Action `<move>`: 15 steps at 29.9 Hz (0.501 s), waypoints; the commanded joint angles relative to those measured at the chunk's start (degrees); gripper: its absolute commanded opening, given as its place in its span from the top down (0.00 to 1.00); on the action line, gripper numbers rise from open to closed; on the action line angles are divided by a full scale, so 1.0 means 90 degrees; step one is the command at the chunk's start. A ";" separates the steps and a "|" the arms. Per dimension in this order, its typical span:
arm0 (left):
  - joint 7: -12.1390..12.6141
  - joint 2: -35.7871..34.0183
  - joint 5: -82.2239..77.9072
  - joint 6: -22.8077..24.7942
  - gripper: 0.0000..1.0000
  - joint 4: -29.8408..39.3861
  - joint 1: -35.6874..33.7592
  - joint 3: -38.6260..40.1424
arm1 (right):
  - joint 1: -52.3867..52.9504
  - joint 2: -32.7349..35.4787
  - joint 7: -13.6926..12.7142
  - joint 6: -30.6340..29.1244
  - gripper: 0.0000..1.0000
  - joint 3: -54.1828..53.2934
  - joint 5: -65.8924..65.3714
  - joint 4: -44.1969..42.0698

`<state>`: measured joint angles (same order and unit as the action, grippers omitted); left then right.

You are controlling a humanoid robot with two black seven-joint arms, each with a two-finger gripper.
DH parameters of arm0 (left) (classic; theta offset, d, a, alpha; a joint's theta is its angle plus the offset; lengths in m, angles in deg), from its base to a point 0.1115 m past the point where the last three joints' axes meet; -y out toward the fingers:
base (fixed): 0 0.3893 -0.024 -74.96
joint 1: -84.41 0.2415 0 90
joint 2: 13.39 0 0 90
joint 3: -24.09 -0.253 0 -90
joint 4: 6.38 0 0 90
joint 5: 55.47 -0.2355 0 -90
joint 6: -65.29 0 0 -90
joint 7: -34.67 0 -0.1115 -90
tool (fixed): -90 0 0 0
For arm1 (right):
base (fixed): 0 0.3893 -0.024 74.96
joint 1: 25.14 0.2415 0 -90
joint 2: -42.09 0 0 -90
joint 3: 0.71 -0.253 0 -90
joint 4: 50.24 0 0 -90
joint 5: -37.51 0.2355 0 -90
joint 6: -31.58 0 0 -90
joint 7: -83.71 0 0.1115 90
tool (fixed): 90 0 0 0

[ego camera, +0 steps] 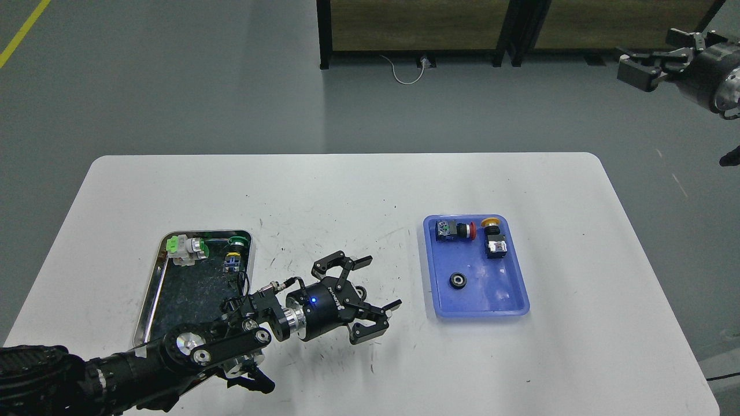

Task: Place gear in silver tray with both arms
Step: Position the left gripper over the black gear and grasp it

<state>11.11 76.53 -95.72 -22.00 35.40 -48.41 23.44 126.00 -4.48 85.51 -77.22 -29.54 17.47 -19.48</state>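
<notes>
The silver tray lies at the left of the white table and holds a few switch parts at its far end. My left gripper is open, low over the table right of the tray. Its fingers stand on either side of a small black gear, which is mostly hidden by the gripper. A second black gear lies in the blue plastic tray. My right gripper is open and empty, raised high at the top right, far from the table.
The silver tray holds a green-white switch, a green button and a blue-yellow part. The blue tray holds a red button and a yellow button. Cabinets stand behind the table.
</notes>
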 commanded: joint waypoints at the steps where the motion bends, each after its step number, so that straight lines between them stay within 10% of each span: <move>1: 0.0001 0.0008 0.0038 0.0011 0.02 -0.0716 0.0012 -0.0112 | -0.0026 -0.0010 0.0005 -0.0002 0.04 0.0001 -0.0010 0.0001; 15: -0.0204 0.0008 0.0106 0.0265 0.01 -0.0601 0.0129 -0.0152 | -0.0055 -0.0128 0.0005 -0.0002 0.04 0.0088 -0.0030 -0.0048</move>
<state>9.89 76.62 -94.78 -20.51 28.51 -47.27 21.85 125.55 -5.55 85.56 -77.22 -28.84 17.27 -19.80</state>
